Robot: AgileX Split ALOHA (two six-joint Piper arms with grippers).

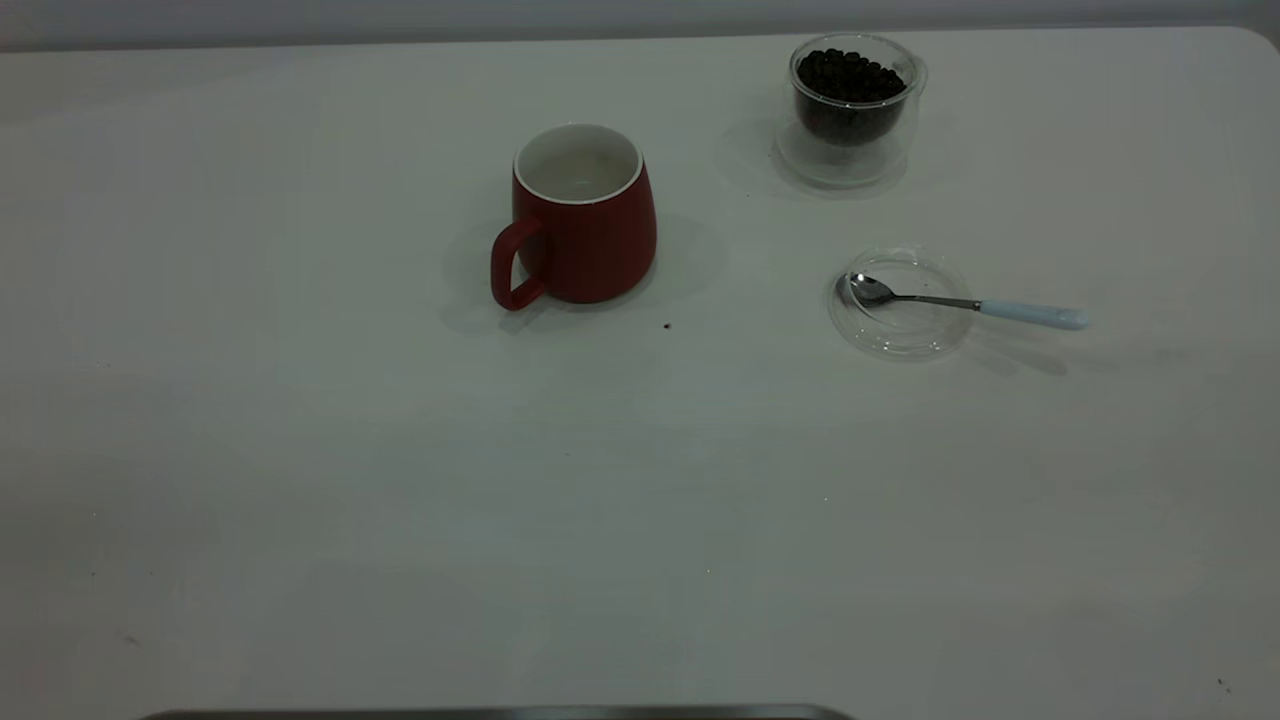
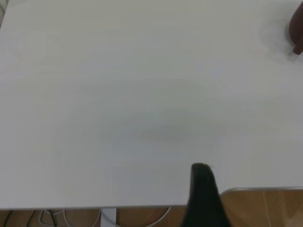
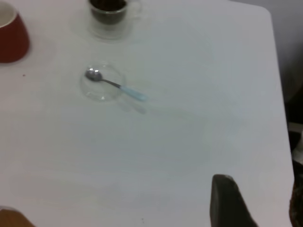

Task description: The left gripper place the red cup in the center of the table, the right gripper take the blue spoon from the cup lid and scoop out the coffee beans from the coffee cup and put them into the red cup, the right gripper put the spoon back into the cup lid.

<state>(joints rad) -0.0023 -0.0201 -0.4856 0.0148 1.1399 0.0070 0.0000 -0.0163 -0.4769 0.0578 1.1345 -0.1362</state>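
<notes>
On the worktop (image 1: 300,480), from outside the rig, the red cup (image 1: 580,215) stands upright near the middle, handle toward the near left, its white inside empty. Back and to the right is the glass cup (image 1: 850,105), full of beans (image 1: 848,75). Nearer than that lies the lid (image 1: 900,303), with the spoon (image 1: 965,303) across it: bowl inside the disc, blue handle sticking out past the rim to the right. Neither arm shows here.

From the left wrist, one black finger (image 2: 201,189) of the left gripper hangs over the worktop's edge, with only a sliver of the red cup (image 2: 297,28) at the frame's border. I cannot tell whether this gripper is apart or together.

From the right wrist, a single dark finger (image 3: 227,198) of the right gripper is well away from the spoon (image 3: 116,85) and lid (image 3: 102,84); again I cannot tell its state.

My worry is the spoon pick: the handle overhangs, so pressing down on it could tip the bowl up or skid the lid.
</notes>
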